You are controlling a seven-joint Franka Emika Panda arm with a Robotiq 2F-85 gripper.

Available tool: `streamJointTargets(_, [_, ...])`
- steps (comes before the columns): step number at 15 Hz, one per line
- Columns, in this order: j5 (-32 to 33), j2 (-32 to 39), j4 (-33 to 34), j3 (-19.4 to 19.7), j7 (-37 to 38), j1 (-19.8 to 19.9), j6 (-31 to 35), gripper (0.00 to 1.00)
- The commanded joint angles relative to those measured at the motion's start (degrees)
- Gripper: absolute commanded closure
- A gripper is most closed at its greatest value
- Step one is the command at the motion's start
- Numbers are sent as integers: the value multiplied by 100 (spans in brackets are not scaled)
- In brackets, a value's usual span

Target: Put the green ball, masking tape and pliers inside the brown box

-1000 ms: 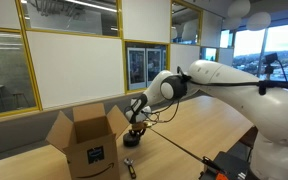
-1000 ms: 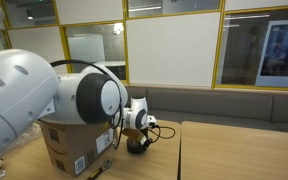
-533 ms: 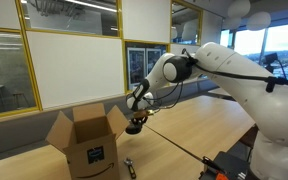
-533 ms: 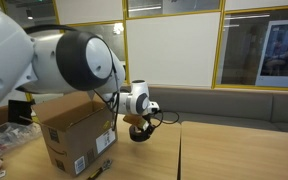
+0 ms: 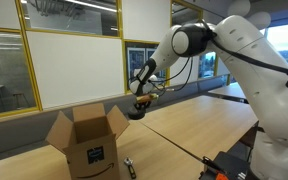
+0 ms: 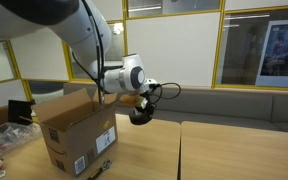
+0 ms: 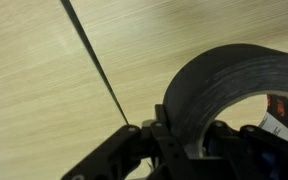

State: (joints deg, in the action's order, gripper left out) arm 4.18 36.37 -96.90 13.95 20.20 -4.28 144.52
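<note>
One item in transit: masking tape (image 5: 135, 113), a dark flat roll clenched in the hand (image 5: 138, 105). Held in mid-air at centre frame in both exterior views, right of the brown box (image 5: 86, 141), about level with its raised flaps, not yet over the opening. Wrist view: roll filling the right half of the frame, gripped across its rim, bare wooden surface (image 7: 44, 60) beneath.

Container: brown box, left of centre, low in the frame, four flaps standing open, printed side toward the camera. Contents: not visible from any angle.

Green ball: nowhere in view; possibly inside the box, cannot tell.

Outstanding: pliers (image 5: 130, 165), lying on the surface near the box's lower right corner.

Risks, as judged:
- Roll or fingers clipping the nearest flap on the way across, folding it over the opening or shoving the light carton aside.
- Release short of the opening; a round roll landing on edge, likely to run off along the surface.
- Narrow-looking rim grip, hence a possible slip mid-carry.
- Descent too deep, fingers fouling the box wall.
</note>
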Motion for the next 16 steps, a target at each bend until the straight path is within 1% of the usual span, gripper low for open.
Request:
streamJointTargets(1, [664,-1228,-987,297,531,-442,110,80])
streamJointTargets(3, [1178,-1696,-1213,407,911,-663,51,80])
streamJointTargets(5, [1690,-2177,-1413,383,1271,-802,-14,80])
streamJointTargets(7, [2100,-2658,-1590,206,1612,-866,-118,80])
streamJointTargets(9, [2329,-3033,-1701,-90,1836,-828,-227,80])
streamJointTargets(10, [2360,-3137,-1727,-277,1917,-798,-241,80])
streamJointTargets(13, [2139,-3370,-1789,-831,1930,-700,-192,80])
streamJointTargets(16, [1816,-3355,-1802,-1274,1847,-684,-52,80])
